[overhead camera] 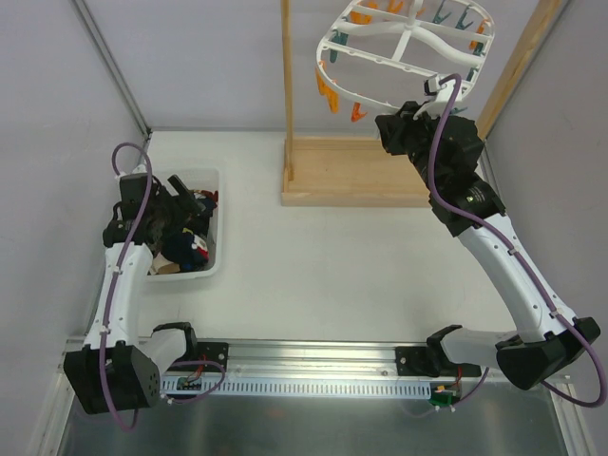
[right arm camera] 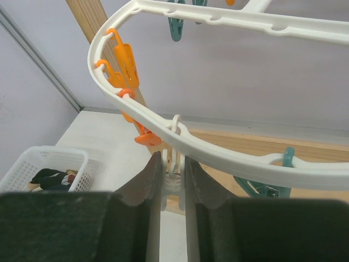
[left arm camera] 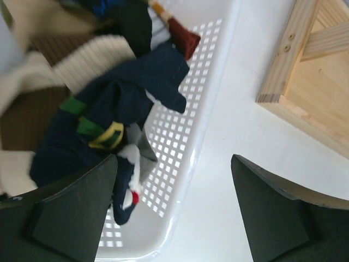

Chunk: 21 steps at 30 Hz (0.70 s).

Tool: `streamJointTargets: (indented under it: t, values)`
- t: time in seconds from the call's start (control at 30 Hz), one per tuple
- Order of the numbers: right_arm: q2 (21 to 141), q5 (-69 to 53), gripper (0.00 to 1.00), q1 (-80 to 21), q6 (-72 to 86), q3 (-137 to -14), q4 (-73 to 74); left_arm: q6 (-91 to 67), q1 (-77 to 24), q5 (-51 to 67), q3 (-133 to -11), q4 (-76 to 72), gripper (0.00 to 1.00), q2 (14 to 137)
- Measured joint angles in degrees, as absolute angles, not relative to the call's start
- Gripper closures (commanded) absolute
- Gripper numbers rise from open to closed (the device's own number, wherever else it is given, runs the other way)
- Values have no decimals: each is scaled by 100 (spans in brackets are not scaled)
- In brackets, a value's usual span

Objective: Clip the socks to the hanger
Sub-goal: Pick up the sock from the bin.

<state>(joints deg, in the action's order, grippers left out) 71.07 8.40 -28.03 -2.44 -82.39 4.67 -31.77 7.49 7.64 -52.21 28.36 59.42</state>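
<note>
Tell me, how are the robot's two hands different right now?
The left gripper has its fingers spread wide open; the right gripper has them pinched nearly together. The left gripper is low at the basket of socks, holding nothing; the right gripper is up at the hanger, squeezing a white peg on its rim. Both have two dark fingers.

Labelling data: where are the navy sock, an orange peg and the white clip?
navy sock [left arm camera: 136,93]: left wrist view, its dark body.
orange peg [right arm camera: 128,61]: right wrist view, its body.
white clip [right arm camera: 173,164]: right wrist view, stem between the jaws.
</note>
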Motion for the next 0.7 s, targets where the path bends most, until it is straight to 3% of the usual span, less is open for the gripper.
streamJointTargets:
  t: [0.27,0.33,0.7]
  values:
    - [7105,860,99,-2799,-283,-8239,506,-683,742,392,-5942,3024,14,5795]
    - [7107,860,99,-2799,-309,-8239,508,-97,709,429,-5852,2978,3,5734]
    - [7107,784,99,-2698,-364,-8237,510,4095,633,1629,-4598,2849,1,4945]
